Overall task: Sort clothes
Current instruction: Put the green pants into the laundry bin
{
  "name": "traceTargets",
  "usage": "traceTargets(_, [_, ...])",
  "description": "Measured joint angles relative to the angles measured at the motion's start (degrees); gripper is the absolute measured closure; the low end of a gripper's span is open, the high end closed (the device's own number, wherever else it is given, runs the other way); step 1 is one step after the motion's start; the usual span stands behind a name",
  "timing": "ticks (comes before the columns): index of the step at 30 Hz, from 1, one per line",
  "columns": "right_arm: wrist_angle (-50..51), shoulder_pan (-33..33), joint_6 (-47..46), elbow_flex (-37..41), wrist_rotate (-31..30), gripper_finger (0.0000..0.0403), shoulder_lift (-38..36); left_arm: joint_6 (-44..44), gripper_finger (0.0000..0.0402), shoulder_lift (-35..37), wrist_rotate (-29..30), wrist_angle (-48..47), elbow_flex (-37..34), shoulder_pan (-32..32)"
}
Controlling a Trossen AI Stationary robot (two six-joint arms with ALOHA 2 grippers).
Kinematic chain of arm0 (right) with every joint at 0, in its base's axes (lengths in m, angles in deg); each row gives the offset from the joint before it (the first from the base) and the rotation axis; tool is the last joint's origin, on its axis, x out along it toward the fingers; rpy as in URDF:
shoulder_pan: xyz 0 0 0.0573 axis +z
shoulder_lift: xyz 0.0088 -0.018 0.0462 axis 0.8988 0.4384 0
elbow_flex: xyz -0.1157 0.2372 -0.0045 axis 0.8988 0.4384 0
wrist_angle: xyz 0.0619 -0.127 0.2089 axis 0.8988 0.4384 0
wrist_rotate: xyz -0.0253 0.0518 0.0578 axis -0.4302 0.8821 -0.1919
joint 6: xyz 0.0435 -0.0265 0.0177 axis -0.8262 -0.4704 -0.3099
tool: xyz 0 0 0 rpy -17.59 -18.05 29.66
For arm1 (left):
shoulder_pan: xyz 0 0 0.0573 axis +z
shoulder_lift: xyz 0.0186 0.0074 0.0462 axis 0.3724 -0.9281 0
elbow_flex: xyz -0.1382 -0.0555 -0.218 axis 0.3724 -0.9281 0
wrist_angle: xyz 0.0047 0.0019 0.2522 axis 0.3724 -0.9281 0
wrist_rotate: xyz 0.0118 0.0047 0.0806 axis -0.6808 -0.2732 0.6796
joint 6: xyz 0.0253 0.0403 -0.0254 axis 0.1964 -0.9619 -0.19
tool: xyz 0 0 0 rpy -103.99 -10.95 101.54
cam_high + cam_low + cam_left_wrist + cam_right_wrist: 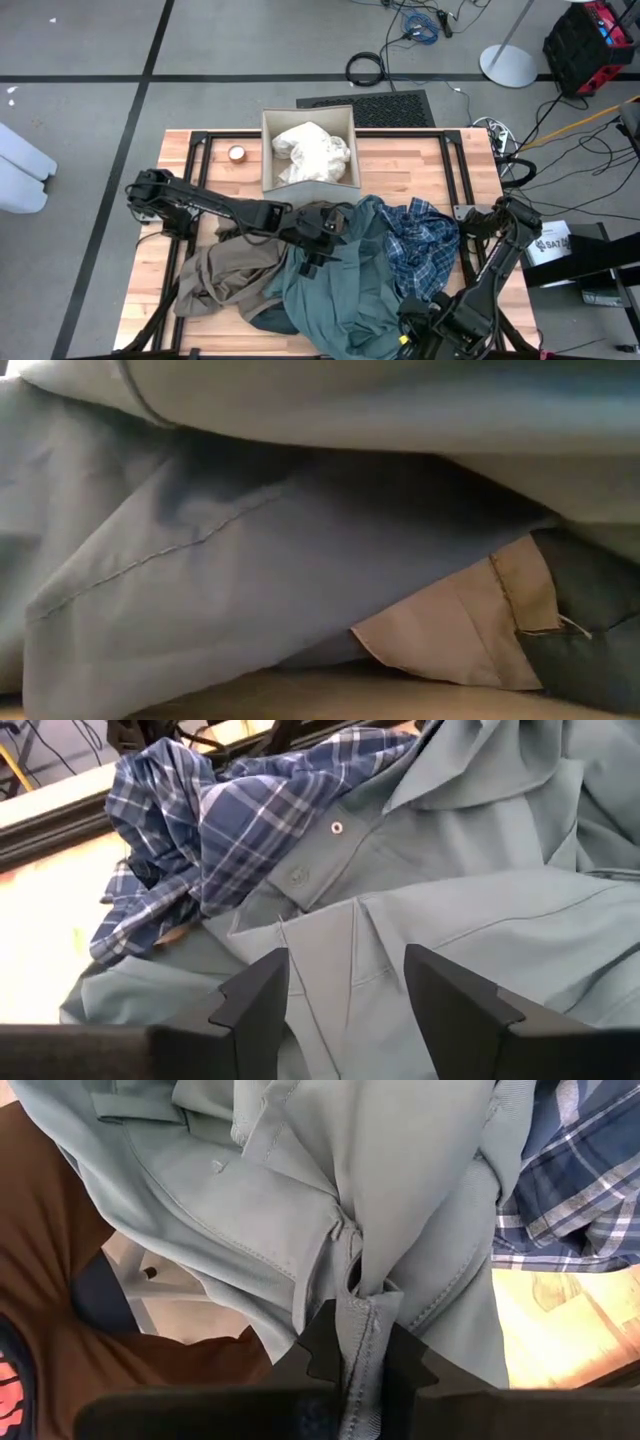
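From above I see the teal shirt point(340, 285) heaped at lower centre of the bench point(420, 160). My left wrist view shows the left fingers point(255, 1000) spread open above it. In the right wrist view, the right fingers point(400, 1365) are pinching its fold.

A robotics lab: wooden workbench point(420, 150) on grey floor, loose cables point(366, 68), a floor mat point(375, 104), a red equipment case point(590, 45).
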Motion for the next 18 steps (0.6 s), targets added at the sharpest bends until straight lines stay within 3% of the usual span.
traceTargets(11, [0.03, 0.0, -0.2, -0.01, 0.0, 0.0385, 0.0, 2.66, 0.0191, -1.89, 3.34, 1.18, -0.63, 1.43])
traceTargets(18, [0.01, 0.0, -0.22, 0.0, 0.0, 0.0385, 0.0, 7.96, 0.0191, -7.53, 0.66, 0.88, -0.66, 2.77])
